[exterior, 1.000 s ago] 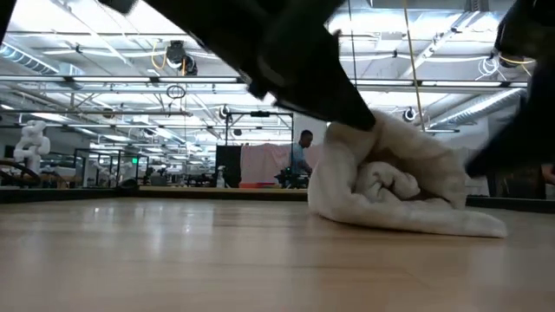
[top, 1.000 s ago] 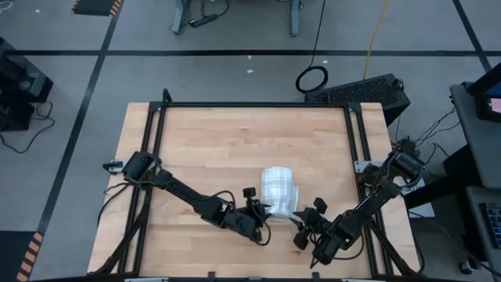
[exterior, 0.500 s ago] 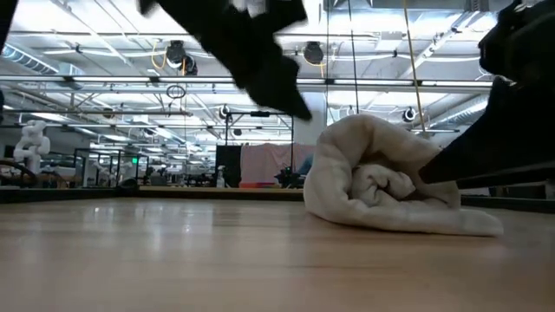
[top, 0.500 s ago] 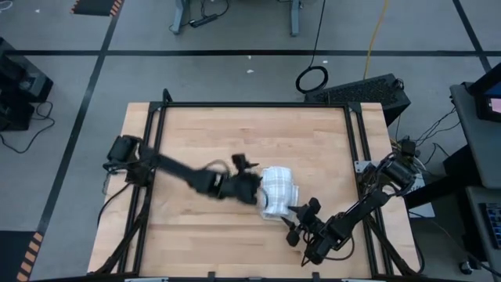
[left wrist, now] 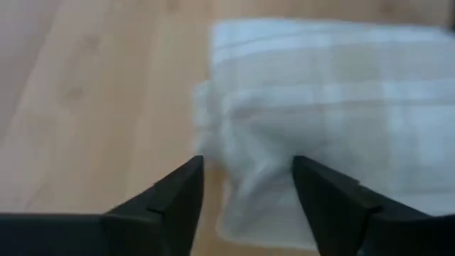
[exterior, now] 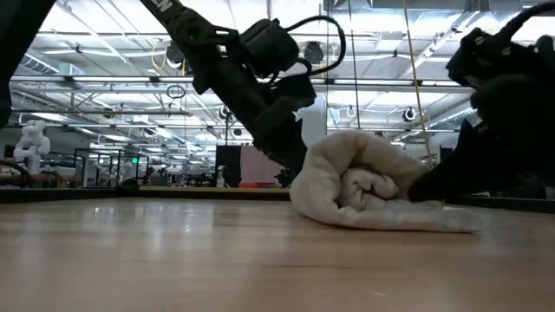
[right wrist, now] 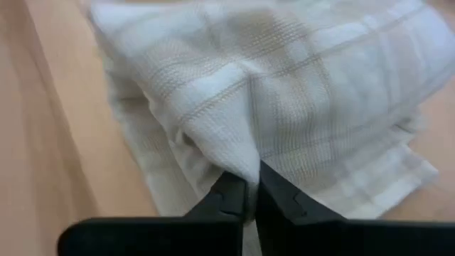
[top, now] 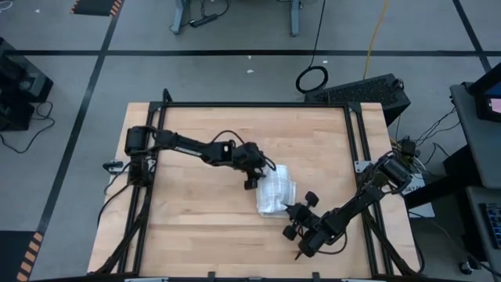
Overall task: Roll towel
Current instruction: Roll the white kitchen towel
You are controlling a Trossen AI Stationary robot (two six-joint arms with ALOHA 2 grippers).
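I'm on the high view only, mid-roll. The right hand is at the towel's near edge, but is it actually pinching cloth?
Observer: Yes. The right hand is shut on a fold of the towel.
Operator: And the left hand, is it gripping too?
Observer: No. The left hand is open, with the towel's end just ahead of its fingers.
Operator: Does the roll look tight from the side?
Observer: Loosely coiled; a flat tail of cloth lies on the table toward the right hand.
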